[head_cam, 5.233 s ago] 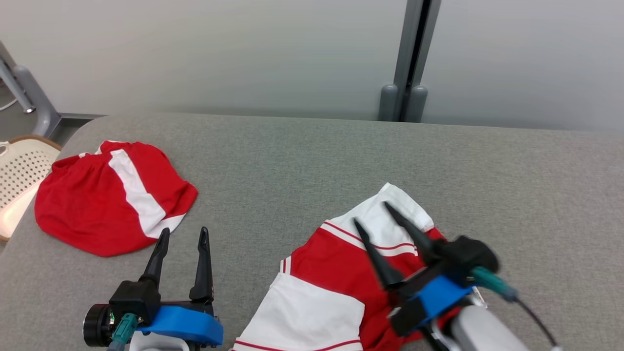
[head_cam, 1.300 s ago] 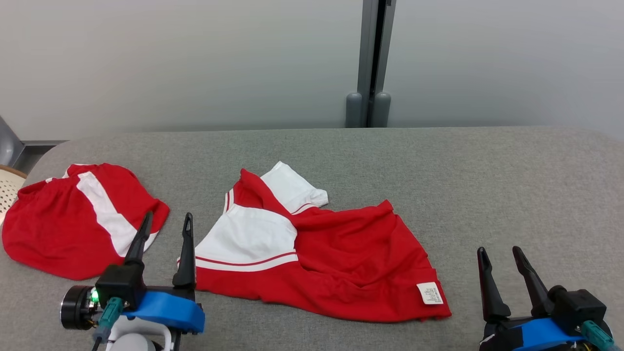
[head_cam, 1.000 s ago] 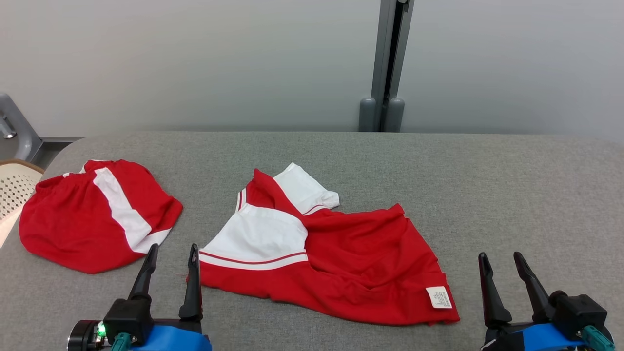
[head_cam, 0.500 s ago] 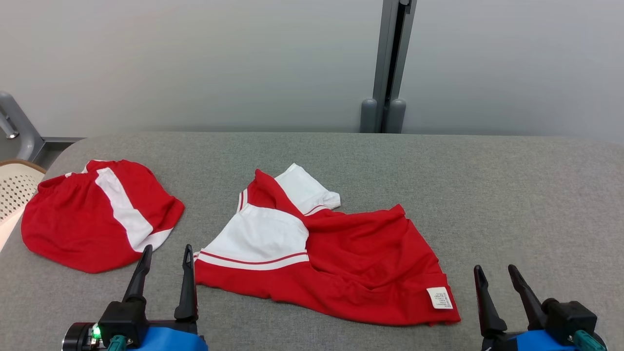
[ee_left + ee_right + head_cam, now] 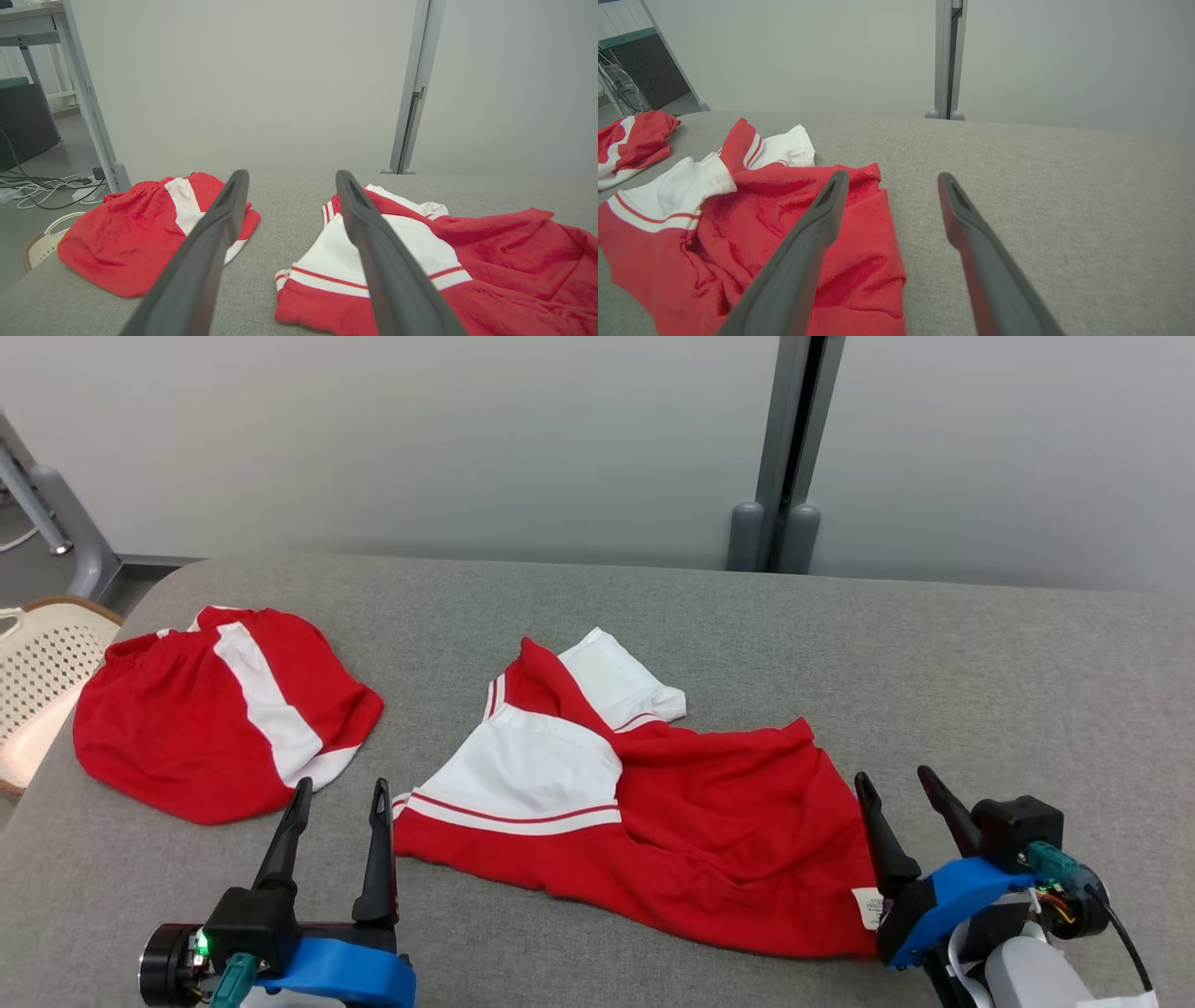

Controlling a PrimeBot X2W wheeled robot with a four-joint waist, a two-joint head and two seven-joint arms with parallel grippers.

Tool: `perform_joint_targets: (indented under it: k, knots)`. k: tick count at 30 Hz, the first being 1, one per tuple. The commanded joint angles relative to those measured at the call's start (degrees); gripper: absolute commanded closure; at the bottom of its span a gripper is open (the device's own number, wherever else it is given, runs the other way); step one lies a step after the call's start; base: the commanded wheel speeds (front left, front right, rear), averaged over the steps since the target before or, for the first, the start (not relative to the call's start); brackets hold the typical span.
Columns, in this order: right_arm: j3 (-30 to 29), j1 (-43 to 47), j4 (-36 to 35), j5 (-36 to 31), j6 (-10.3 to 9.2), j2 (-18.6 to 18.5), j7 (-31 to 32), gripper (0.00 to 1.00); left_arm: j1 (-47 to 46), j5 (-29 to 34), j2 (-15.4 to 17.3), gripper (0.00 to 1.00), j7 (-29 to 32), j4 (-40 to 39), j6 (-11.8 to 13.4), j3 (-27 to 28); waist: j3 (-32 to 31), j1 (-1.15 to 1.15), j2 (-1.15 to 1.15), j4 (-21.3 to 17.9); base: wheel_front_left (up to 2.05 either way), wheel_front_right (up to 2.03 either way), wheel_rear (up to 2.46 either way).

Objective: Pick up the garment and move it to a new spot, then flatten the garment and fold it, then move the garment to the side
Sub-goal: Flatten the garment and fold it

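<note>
The garment (image 5: 653, 812) is a red and white shirt lying crumpled in the middle of the grey table (image 5: 934, 663), one white sleeve sticking out at the back and a white label at its near right corner. It also shows in the left wrist view (image 5: 490, 252) and the right wrist view (image 5: 784, 224). My left gripper (image 5: 341, 793) stands open just left of the shirt's near left corner, nothing between its fingers. My right gripper (image 5: 894, 784) is open at the shirt's right edge, with its left finger over the red cloth.
A second red and white garment (image 5: 215, 709) lies bunched at the table's left end. A white perforated basket (image 5: 37, 681) stands beyond the left edge. A grey post (image 5: 780, 448) rises behind the table against the pale wall.
The head camera has shifted. My right gripper has moved left and forward, from clear of the shirt to its right edge. The shirt lies as before, and both grippers stay open.
</note>
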Motion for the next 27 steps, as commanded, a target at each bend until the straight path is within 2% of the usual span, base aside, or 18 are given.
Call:
perform_joint_targets:
  k: [1, 11, 12, 13, 16, 21, 27]
  knots:
    - [0.3, -1.1, 1.9, 0.4, 0.01, -0.6, 0.2, 0.00, -1.0, 0.2, 0.0, 0.00, -0.1, 0.1, -0.1, 0.1, 0.9, 0.00, 0.00, 1.0, 0.00, 0.00, 0.00]
    - [3.1, -5.9, 18.9, 3.2, 0.01, -0.2, -0.6, 0.00, -2.3, 0.0, -0.6, 0.00, -0.1, 0.6, -0.6, 0.3, 3.4, 0.00, 0.00, 2.8, 0.00, 0.00, 0.00]
    - [3.6, -6.6, 19.9, 3.5, 0.01, -0.1, -0.9, 0.68, -2.4, 0.0, -0.7, 0.00, -0.1, 0.6, -0.6, 0.4, 3.5, 0.00, 0.00, 2.8, 0.00, 0.00, 0.00]
    - [4.1, -7.3, 20.4, 3.6, 0.01, -0.3, -1.7, 1.00, -2.5, 0.0, -0.7, 0.00, -0.1, 0.6, -0.6, 0.3, 3.7, 0.00, 0.00, 2.8, 0.00, 0.00, 0.00]
    - [5.5, -9.0, 21.5, 4.1, 0.01, -0.2, -3.1, 1.00, -2.8, -0.1, -0.8, 0.00, -0.1, 0.8, -0.6, 0.4, 3.9, 0.00, 0.00, 2.5, 0.00, 0.00, 0.00]
    - [8.5, -12.0, 19.9, 1.2, 0.01, 0.0, -4.4, 1.00, -3.3, -0.3, -0.9, 0.00, -0.1, 1.0, -0.6, 0.0, 3.8, 0.00, 0.00, 2.3, 0.00, 0.00, 0.00]
    - [16.1, -11.8, 17.9, -2.9, 0.01, 1.3, -4.7, 1.00, -3.2, -0.6, -1.0, 0.00, -0.1, 1.1, -0.5, -0.8, 3.9, 0.00, 0.00, 2.8, 0.00, 0.00, 0.00]
